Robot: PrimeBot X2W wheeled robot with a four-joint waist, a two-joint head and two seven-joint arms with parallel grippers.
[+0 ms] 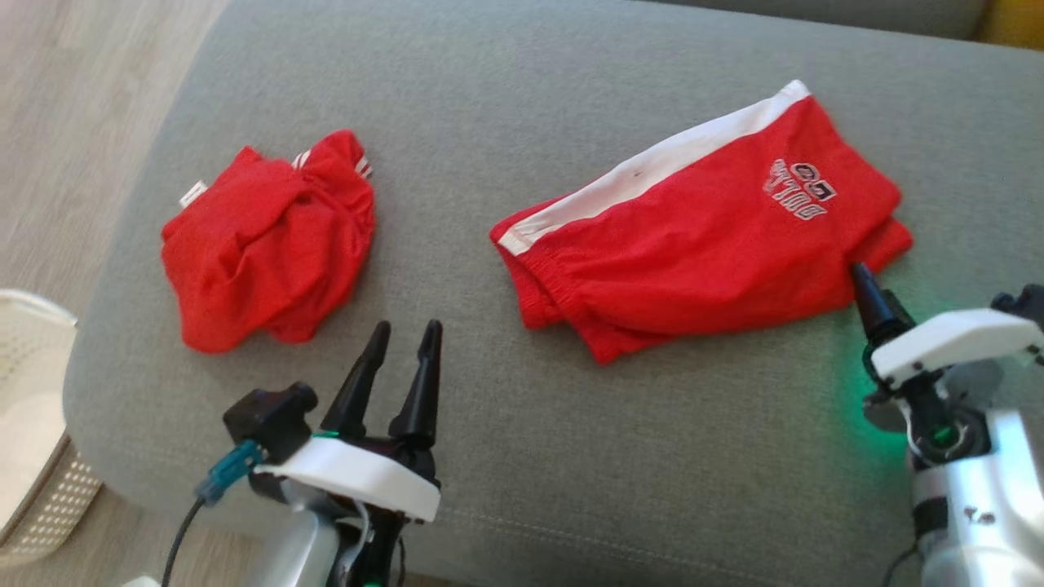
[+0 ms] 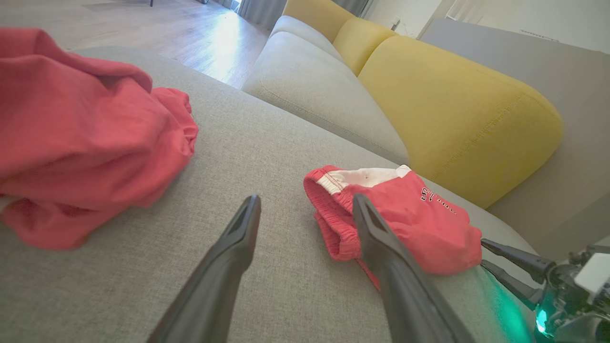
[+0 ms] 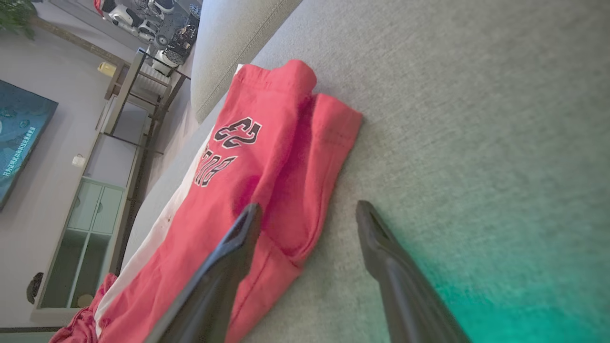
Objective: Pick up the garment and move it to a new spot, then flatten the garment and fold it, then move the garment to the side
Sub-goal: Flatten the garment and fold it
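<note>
The shorts [image 1: 701,244] are laid folded on the right half of the grey cushion [image 1: 522,98], white stripe toward the far edge. A crumpled garment [image 1: 269,244] is located well apart on the left half. The right gripper [image 3: 309,206] is positioned at the near right corner of the shorts, fingers spread and nothing held (contact with the fabric cannot be confirmed). The left gripper [image 1: 405,326] is held above bare cushion between the two garments, fingers apart and empty. A white basket [image 1: 33,456] is seen beside the cushion's left edge.
</note>
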